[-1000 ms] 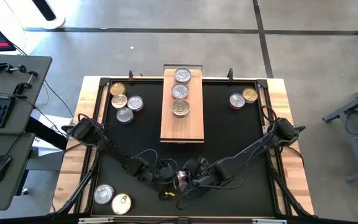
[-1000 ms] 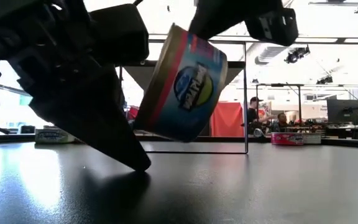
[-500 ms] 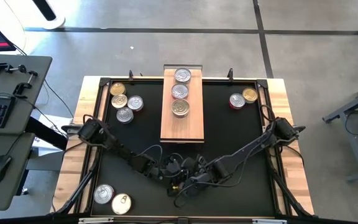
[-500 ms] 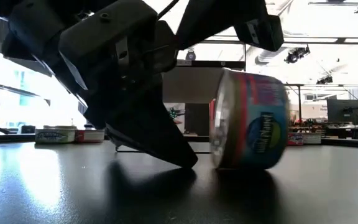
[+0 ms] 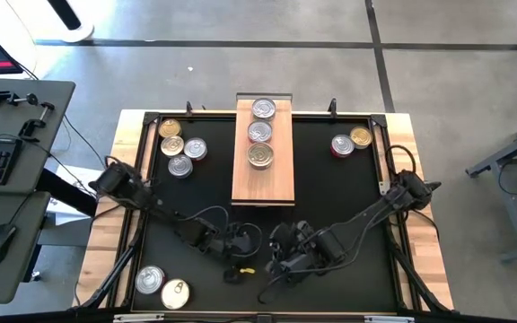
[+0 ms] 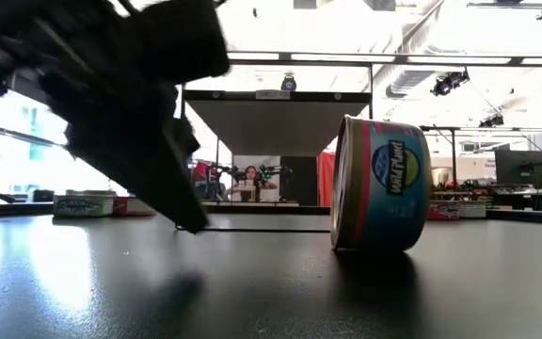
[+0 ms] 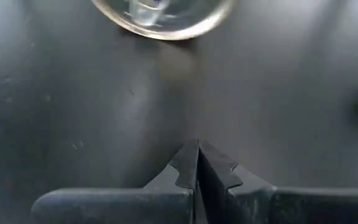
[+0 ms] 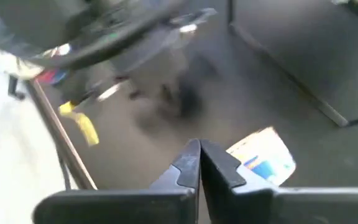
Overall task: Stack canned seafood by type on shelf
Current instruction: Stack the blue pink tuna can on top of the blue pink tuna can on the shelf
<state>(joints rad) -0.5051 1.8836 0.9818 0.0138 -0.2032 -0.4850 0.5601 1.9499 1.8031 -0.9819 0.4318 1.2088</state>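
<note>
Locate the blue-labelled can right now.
The blue-labelled can stands on its edge on the black mat, right of centre in the low view, free of both grippers.

The shelf [image 5: 263, 161] is a long light-wood plank that lies flat in the far middle of the black mat. Three tins [image 5: 260, 132] with silver lids stand on it in one row, at its far half. Four more tins [image 5: 180, 148] sit to its left, two [image 5: 351, 141] to its right, and two [image 5: 162, 285] at the near left corner. One blue-labelled tin [image 6: 381, 184] stands on its edge on the mat.
</note>
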